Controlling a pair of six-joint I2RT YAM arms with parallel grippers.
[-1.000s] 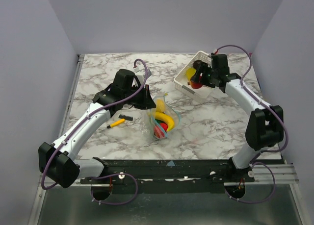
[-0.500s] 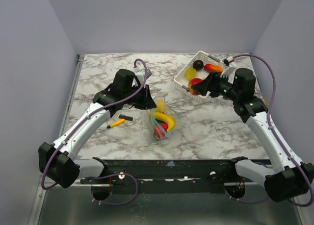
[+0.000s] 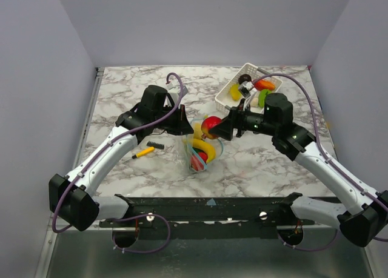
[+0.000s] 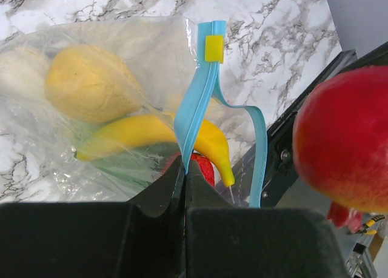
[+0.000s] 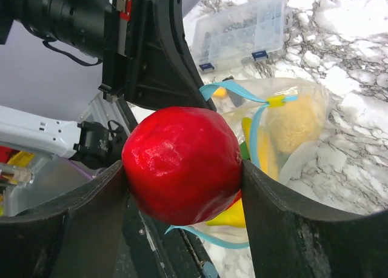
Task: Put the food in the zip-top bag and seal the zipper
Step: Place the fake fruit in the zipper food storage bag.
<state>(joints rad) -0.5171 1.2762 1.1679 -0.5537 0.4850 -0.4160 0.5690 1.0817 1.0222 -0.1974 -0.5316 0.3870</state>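
The clear zip-top bag (image 3: 200,149) stands open at the table's middle, holding a yellow banana (image 4: 151,132), a yellow fruit (image 4: 91,84) and red and green pieces. My left gripper (image 3: 182,122) is shut on the light blue zipper strip (image 4: 194,108) and holds the mouth up. My right gripper (image 3: 213,128) is shut on a red-and-yellow apple-like fruit (image 5: 182,163), held just above the bag's open mouth (image 5: 254,108), close to the left gripper. More food lies in the white basket (image 3: 225,100): yellow, orange, green and dark pieces.
A yellow-and-black pen-like tool (image 3: 145,151) lies on the marble left of the bag. A clear box with blue clips (image 5: 242,33) shows in the right wrist view. The basket stands at the back right near the wall.
My right arm has swung from the basket to the left with the red fruit and now holds it over the bag's mouth. The left arm has stayed still on the zipper.
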